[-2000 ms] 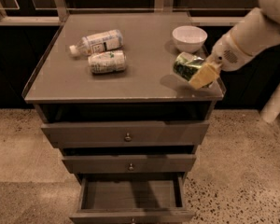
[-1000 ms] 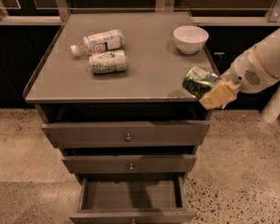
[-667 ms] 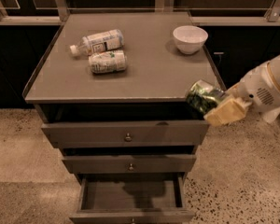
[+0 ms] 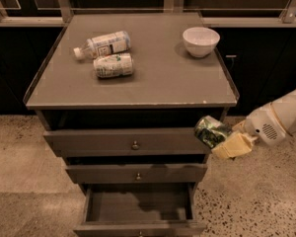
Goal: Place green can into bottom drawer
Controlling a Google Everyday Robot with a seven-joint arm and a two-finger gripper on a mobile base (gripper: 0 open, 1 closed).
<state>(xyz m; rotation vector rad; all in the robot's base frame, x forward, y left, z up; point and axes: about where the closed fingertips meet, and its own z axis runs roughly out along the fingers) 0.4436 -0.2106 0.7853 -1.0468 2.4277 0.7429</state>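
One pincer (image 4: 221,139) grasps green can (image 4: 210,130) right of cabinet (image 4: 153,90), long axis tilted, end facing upper-left.

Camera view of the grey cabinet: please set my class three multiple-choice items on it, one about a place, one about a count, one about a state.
1. Where is the green can?
A. on a chair
B. in the gripper, right of the top drawer front
C. on the floor

2. How many things lie on the cabinet top?
A. two
B. three
C. five

3. The bottom drawer is:
A. pulled open
B. shut
C. taken out

Answers:
1 B: the gripper is shut on the can, off the cabinet's right side.
2 B: a bottle, a white can and a bowl.
3 A: its inside shows from above.
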